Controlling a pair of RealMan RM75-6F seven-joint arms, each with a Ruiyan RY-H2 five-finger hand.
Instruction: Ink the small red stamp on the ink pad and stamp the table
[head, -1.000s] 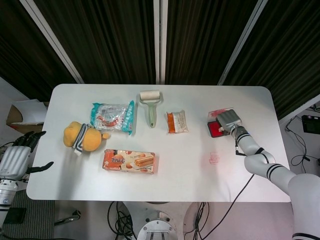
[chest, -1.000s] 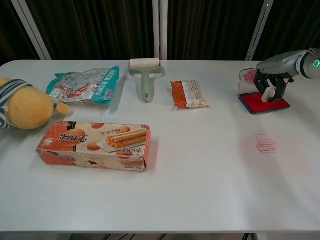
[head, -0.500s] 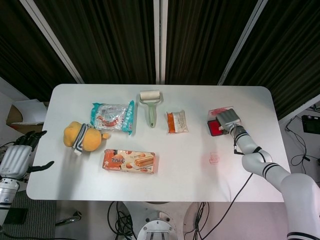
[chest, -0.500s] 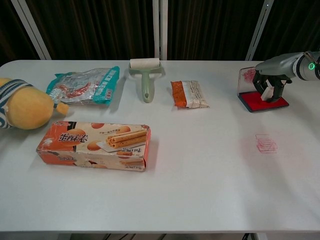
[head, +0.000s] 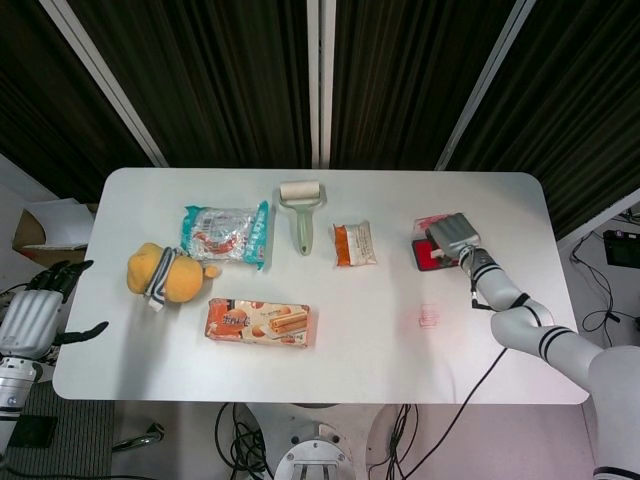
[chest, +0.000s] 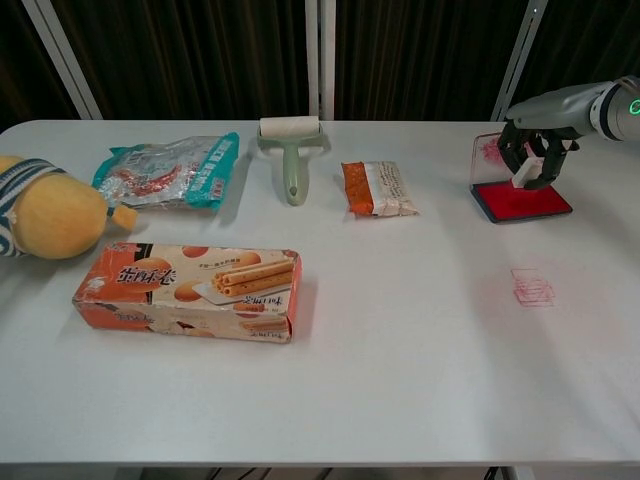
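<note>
The red ink pad (chest: 522, 201) lies open at the table's far right, its clear lid (chest: 486, 158) standing up behind it. My right hand (chest: 535, 148) hovers over the pad and pinches the small stamp (chest: 524, 173), whose pale body shows just above the red surface. In the head view the right hand (head: 453, 237) covers most of the ink pad (head: 427, 257). Red stamp prints (chest: 532, 286) mark the table in front of the pad, also seen from above as prints (head: 429, 316). My left hand (head: 38, 312) hangs off the table's left edge, fingers apart, holding nothing.
A biscuit box (chest: 190, 292), a yellow plush toy (chest: 45, 212), a snack bag (chest: 170, 170), a green-handled lint roller (chest: 291, 150) and a small orange packet (chest: 378, 187) lie across the left and middle of the table (chest: 400, 360).
My right hand has risen a little and shifted left with the stamp, which was down on the ink pad before. The left hand has not moved.
</note>
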